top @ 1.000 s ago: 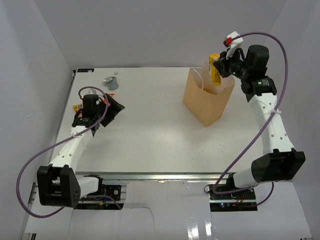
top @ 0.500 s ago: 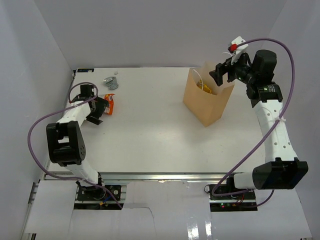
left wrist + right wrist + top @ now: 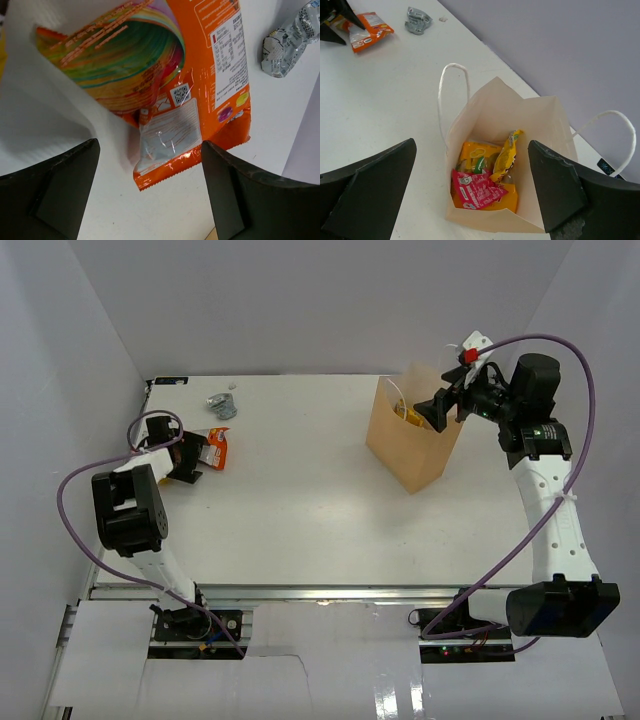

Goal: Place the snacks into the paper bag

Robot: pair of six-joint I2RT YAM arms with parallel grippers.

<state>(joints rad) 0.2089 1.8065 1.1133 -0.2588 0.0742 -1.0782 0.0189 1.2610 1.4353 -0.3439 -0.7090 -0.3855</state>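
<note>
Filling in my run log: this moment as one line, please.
left claw open at orange bag | right claw open above paper bag, snacks inside | foil packet on table

The yellow packet (image 3: 506,152) is no longer in the right gripper (image 3: 436,412); it lies inside the paper bag (image 3: 405,450). The left gripper (image 3: 186,454) is drawn back toward 9 o'clock, and the orange-white bag (image 3: 217,447) now lies uncovered at its 3 o'clock.

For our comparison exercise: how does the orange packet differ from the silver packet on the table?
The orange packet is larger and brightly printed; the silver packet is smaller, crumpled foil. The orange packet lies just ahead of the left end effector; the silver packet lies beyond it. Both rest on the table, outside the paper bag.
</note>
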